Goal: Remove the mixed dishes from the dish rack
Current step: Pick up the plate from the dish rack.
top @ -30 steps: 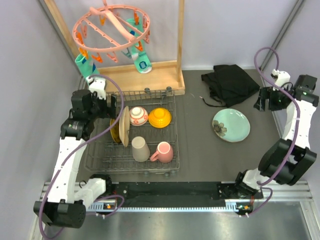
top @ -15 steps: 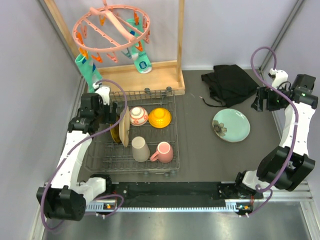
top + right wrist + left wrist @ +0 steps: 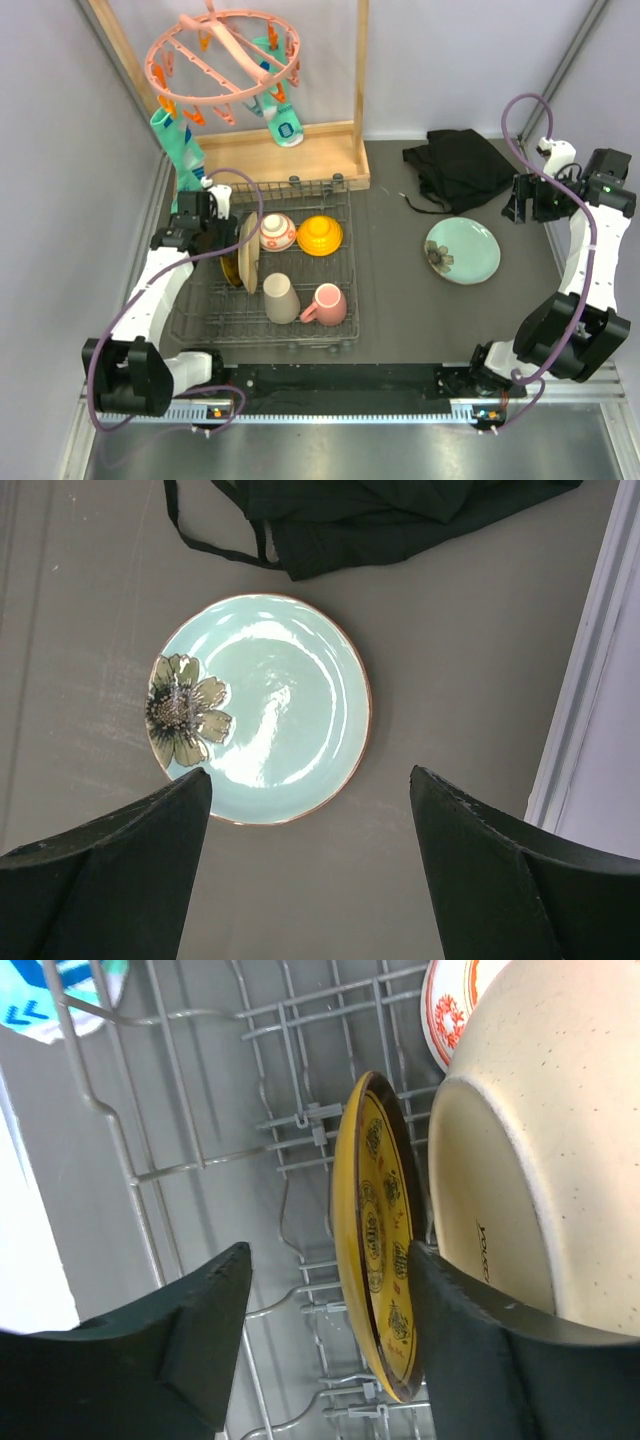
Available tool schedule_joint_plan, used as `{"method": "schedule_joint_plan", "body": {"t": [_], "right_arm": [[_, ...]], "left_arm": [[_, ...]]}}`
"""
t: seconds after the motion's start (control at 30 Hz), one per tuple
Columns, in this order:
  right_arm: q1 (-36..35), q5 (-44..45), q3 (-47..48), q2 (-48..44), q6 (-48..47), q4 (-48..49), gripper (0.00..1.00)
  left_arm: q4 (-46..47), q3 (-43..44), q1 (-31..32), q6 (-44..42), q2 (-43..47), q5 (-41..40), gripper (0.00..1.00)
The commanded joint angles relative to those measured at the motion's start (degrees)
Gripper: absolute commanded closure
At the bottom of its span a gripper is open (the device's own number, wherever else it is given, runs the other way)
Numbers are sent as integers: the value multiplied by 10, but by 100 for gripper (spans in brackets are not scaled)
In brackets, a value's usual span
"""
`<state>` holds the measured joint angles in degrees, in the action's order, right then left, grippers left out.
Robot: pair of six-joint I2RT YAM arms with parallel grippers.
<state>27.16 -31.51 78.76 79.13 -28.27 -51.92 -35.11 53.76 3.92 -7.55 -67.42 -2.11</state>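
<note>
In the dark wire dish rack (image 3: 205,300) a small yellow patterned plate (image 3: 230,262) and a cream plate (image 3: 248,250) stand on edge. Beside them sit a red-white bowl (image 3: 277,232), an orange bowl (image 3: 319,234), an upturned beige cup (image 3: 281,297) and a pink mug (image 3: 327,304). My left gripper (image 3: 222,215) reaches into the rack's back left. It is open astride the yellow plate (image 3: 385,1250), whose face lies close to the right finger (image 3: 470,1360); the left finger stands well apart. My right gripper (image 3: 310,773) hangs open and empty above the pale green plate (image 3: 262,708), which lies on the table.
A black cloth (image 3: 460,165) lies behind the green plate. A wooden frame with a pink peg hanger (image 3: 225,60) and hanging socks stands behind the rack. The cream plate (image 3: 540,1160) stands right beside the yellow one. Walls close in on both sides.
My left arm has stretched forward and down into the rack, and its jaws have narrowed around the yellow plate. The right arm shifted slightly at first, then held still.
</note>
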Motion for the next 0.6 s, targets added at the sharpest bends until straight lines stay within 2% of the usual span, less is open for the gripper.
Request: {"method": "schedule_joint_plan", "body": {"t": [0.0, 0.1, 0.33, 0.57], "right_arm": [[-3, -21, 21, -10, 2, 4, 20], [-4, -26, 19, -6, 3, 3, 20], [-4, -29, 7, -7, 1, 5, 20], [-4, -32, -4, -13, -7, 4, 20]], "left_arm": [[9, -3, 1, -4, -8, 18, 35], [7, -6, 4, -5, -15, 37, 43], [8, -5, 7, -6, -28, 44, 52], [11, -3, 8, -5, -34, 41, 68]]}}
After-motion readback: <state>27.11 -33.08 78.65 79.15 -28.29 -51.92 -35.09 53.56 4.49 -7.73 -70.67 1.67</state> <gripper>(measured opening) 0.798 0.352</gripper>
